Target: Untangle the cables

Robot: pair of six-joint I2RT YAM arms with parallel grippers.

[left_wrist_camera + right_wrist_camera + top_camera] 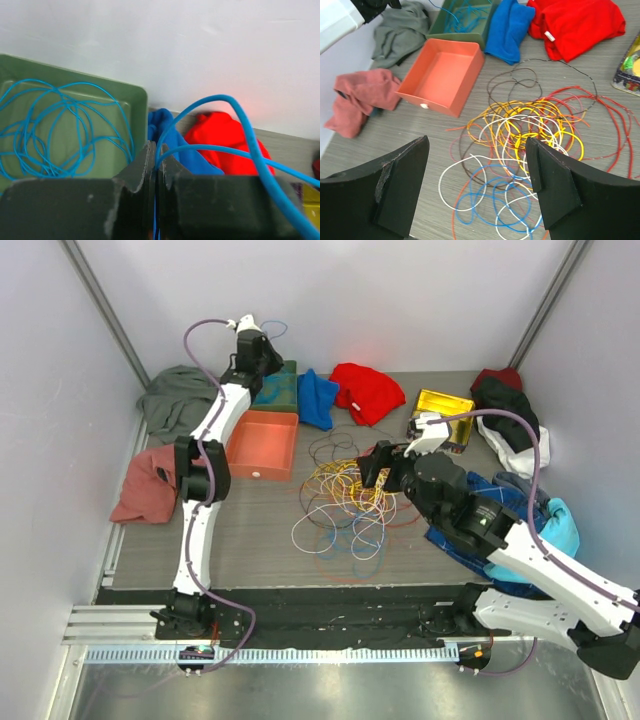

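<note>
At the back of the grey wood-grain table, the left gripper is pinched tight on 1 thin blue cable, which arches up out of the closed jaws and runs off to the right. Just below and to its left sits a shallow green plastic tray with a loose coil of the same blue wire lying inside. I'd say the step in hand is feeding this freed blue strand into that tray.

The rest of the job lies mid-table: a tangled heap of yellow, white, orange, red, blue and dark brown wires, loops crossing each other. The right gripper hangs over the heap's near side with its 2 fingers spread wide and nothing between them. A square orange plastic tray stands just left of the heap, with nothing in it.

Next, as I read it, the left needs to let the blue end drop into the green tray, while the right must single out 1 outer loop, perhaps white or yellow, and lift it slowly so it doesn't drag the whole knot along.
</note>
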